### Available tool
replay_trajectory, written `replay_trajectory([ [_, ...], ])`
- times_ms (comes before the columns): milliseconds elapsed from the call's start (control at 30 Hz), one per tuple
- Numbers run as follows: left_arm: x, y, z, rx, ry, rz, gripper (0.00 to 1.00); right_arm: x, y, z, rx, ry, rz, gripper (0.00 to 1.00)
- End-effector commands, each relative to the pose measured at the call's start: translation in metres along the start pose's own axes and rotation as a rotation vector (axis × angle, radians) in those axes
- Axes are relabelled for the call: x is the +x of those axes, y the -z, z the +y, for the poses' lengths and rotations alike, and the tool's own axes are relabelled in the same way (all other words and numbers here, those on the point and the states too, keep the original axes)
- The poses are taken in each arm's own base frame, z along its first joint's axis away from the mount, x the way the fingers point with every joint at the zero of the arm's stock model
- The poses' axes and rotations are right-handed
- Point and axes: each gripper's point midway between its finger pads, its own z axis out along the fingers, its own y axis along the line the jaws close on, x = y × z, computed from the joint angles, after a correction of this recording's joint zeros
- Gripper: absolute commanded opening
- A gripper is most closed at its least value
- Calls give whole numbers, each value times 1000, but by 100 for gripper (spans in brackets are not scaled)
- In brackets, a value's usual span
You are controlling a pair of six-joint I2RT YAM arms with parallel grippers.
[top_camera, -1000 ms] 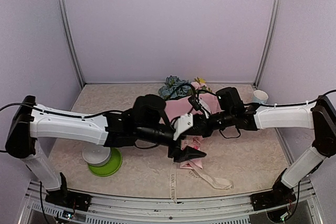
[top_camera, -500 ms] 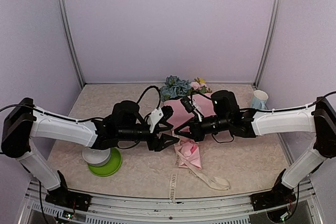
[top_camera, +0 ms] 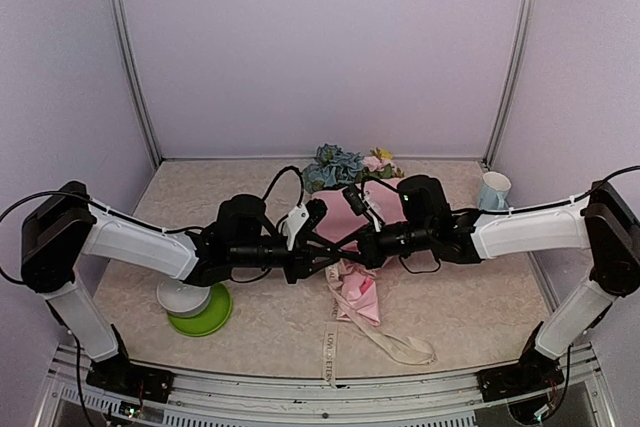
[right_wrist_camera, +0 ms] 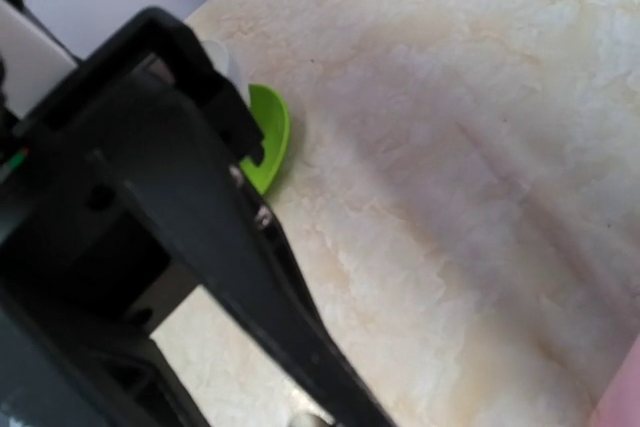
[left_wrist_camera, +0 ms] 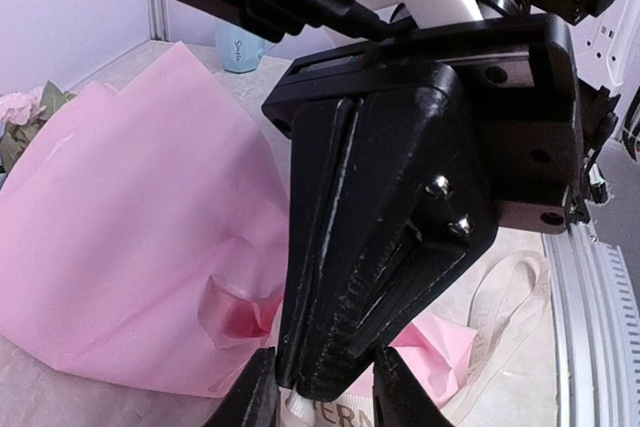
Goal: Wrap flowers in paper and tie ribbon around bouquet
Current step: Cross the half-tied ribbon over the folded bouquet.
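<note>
Over the table's middle: your left gripper (top_camera: 322,265) and right gripper (top_camera: 345,250) meet tip to tip, just above the pink paper cone of the bouquet (top_camera: 358,297).
Bouquet axis: it lies flat. The blue, pink and yellow artificial flowers (top_camera: 335,162) are at the far end and the narrow end points toward the arm bases. Both grippers come in across that line, one from each side.
Ribbon: the long cream fabric ribbon with dark lettering (top_camera: 328,349) drops from the meeting point. It trails over the mottled beige table (top_camera: 480,297) toward the near edge, and its slack loops off to the right arm's side.
Right gripper: its fingers are pressed together. In the left wrist view a lettered bit of ribbon shows right at their tips, so you can take it as pinched there.
Left gripper: its two fingertips (left_wrist_camera: 255,397) bracket the right gripper's tip and that bit of ribbon. You cannot tell whether they have bitten on it.
Pale pink paper sheet (left_wrist_camera: 120,207): it is already folded around the stems and lies just beyond the fingers.
Nearer arm: neither, since both are at the ribbon. What your next move depends on is the ribbon crossing the cone's long axis.
Off to the sides: a lime green bowl (top_camera: 205,315) sits under the left arm and a pale paper cup (top_camera: 494,187) stands far right, both well apart from the work.
</note>
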Motion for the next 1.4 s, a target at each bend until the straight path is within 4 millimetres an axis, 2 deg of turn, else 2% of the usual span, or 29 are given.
replay_trajectory([
  [0, -4, -1, -8, 54, 14, -30, 40, -16, -1, 13, -36, 20, -51, 0],
  [167, 3, 17, -12, 84, 3, -44, 54, -11, -1, 18, -66, 51, -31, 0],
  [233, 4, 24, -16, 112, -6, -51, 55, -8, -2, 27, -120, 93, -6, 0],
  [433, 7, 21, -15, 124, -9, -33, 40, -3, -2, 33, -163, 164, 31, 0],
  [500, 4, 18, -13, 126, 3, -35, 38, -3, -2, 35, -171, 164, 36, 0],
  [567, 1, 14, -13, 136, -2, -38, 41, -2, -3, 34, -170, 165, 40, 0],
  [667, 0, 9, -2, 96, -17, -35, 42, -3, -2, 35, -173, 171, 36, 0],
  [800, -2, 4, -5, 140, -14, -54, 35, -3, -3, 33, -166, 169, 38, 0],
  [900, 4, 0, -7, 168, -7, -40, 30, -3, -4, 32, -163, 160, 33, 0],
  [1033, 9, 1, -14, 208, 9, -42, 33, -9, -1, 36, -174, 168, 12, 0],
  [1167, 12, 3, -12, 190, 0, -51, 36, -7, -2, 34, -167, 169, 19, 0],
  [1233, 10, 3, -12, 192, 1, -64, 27, -6, -3, 33, -168, 165, 24, 0],
  [1367, 8, -2, -15, 226, 9, -88, 19, -5, -4, 32, -168, 158, 25, 0],
])
